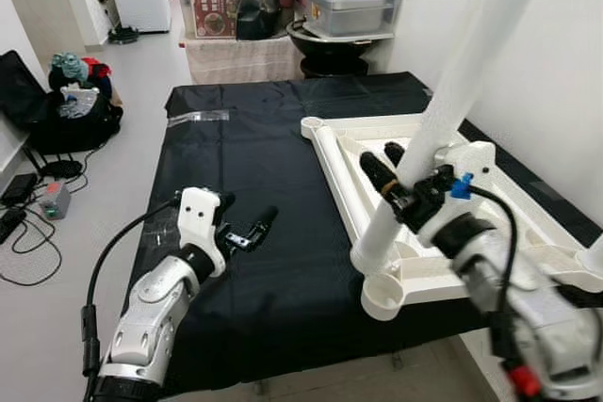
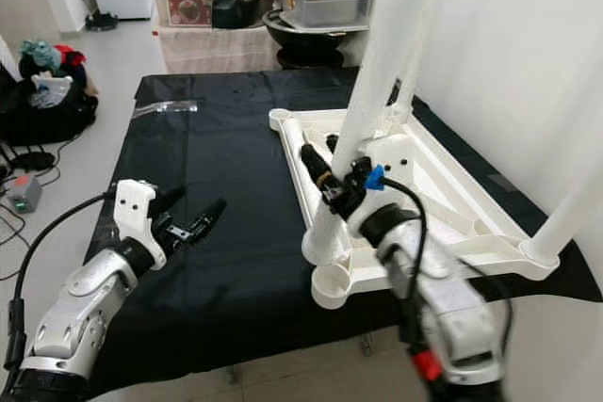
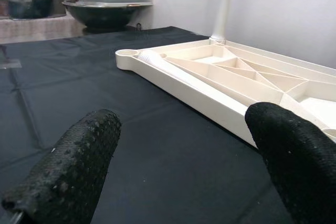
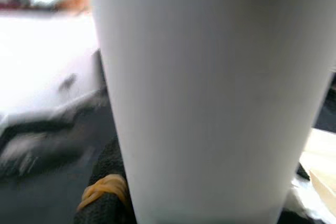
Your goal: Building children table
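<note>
Right gripper [image 1: 396, 181], at about four o'clock in the head view, sits nearest the camera; its two black fingers close around a white table leg [image 1: 443, 120] that leans up toward one o'clock. Beneath it, the black-covered work table [image 1: 254, 195] spans the scene, its near edge running along six o'clock and its far edge near twelve. On its right half, from three to five o'clock, lies the upturned white tabletop [image 1: 490, 233], ribbed underside up, just beside the white wall. A second leg [image 1: 330, 152] lies along the tabletop's left rail. The held leg's foot hovers just above the empty round socket [image 1: 382, 298] at the tabletop's near corner, not yet seated as far as I can judge. Left gripper [image 1: 247, 233], at seven o'clock, hangs over bare cloth with its fingers spread wide and nothing between them.

Risk, as I judge it: the leg is tilted, so pressing down now could jam it against the socket rim or shove the tabletop toward the near edge, which that corner almost overhangs. The grip is low on a long leg, so it may also swing.

Room lies open at nine o'clock over the cloth; the wall crowds three o'clock
</note>
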Available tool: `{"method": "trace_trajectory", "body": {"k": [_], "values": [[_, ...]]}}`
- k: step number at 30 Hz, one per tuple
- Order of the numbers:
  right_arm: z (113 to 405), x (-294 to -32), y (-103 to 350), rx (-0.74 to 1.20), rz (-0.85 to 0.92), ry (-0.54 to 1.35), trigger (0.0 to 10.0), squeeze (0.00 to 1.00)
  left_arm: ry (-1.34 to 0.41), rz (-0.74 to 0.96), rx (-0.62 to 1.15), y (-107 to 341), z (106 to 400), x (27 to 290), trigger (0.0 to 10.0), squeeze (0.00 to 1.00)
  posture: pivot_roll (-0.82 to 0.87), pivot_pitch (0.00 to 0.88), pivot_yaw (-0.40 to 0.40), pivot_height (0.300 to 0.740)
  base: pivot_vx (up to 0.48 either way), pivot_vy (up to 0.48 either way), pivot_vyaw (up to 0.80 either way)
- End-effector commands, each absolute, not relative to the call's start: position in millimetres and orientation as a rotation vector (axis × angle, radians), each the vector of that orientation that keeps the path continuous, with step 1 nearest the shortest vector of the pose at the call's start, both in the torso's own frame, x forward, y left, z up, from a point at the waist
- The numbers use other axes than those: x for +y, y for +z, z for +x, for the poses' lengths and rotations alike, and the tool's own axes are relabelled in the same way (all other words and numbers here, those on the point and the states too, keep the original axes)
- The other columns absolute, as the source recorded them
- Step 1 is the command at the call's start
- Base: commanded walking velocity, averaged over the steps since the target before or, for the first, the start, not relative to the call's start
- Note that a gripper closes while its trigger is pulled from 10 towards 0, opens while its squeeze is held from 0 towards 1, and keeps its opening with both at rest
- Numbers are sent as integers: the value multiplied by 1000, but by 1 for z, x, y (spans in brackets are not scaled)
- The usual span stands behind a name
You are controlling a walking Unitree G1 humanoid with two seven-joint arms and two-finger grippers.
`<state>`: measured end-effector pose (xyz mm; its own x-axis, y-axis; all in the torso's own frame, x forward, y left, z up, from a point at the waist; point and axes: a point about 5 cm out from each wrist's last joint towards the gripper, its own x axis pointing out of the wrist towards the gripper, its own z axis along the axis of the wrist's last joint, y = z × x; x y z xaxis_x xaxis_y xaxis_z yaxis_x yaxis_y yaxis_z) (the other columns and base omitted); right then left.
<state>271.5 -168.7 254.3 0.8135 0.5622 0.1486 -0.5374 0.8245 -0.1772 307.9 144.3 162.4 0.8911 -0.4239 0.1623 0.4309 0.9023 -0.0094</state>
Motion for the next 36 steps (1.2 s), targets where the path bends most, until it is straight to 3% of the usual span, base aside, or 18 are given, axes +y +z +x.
{"method": "trace_trajectory", "body": {"k": [1, 5, 9, 16, 36], "values": [[269, -163, 257, -212, -119, 644, 10000, 0, -448, -33, -143, 158, 308, 143, 10000, 0, 16, 0, -30, 740, 0, 0, 0], [272, -178, 260, -148, -184, 719, 10000, 0, -449, -34, -144, 157, 307, 142, 10000, 0, 22, 0, -43, 740, 0, 0, 0], [279, -187, 258, -117, -133, 730, 10000, 0, -446, -41, -141, 156, 306, 142, 10000, 0, 31, 0, -50, 740, 0, 0, 0], [281, -183, 251, -104, -36, 774, 10000, 0, -448, -46, -140, 156, 306, 140, 10000, 0, 34, 0, -50, 740, 0, 0, 0], [270, -181, 219, 18, -29, 951, 10000, 0, -446, -51, -121, 153, 304, 143, 10000, 0, 46, 0, -51, 740, 0, 0, 0]]}}
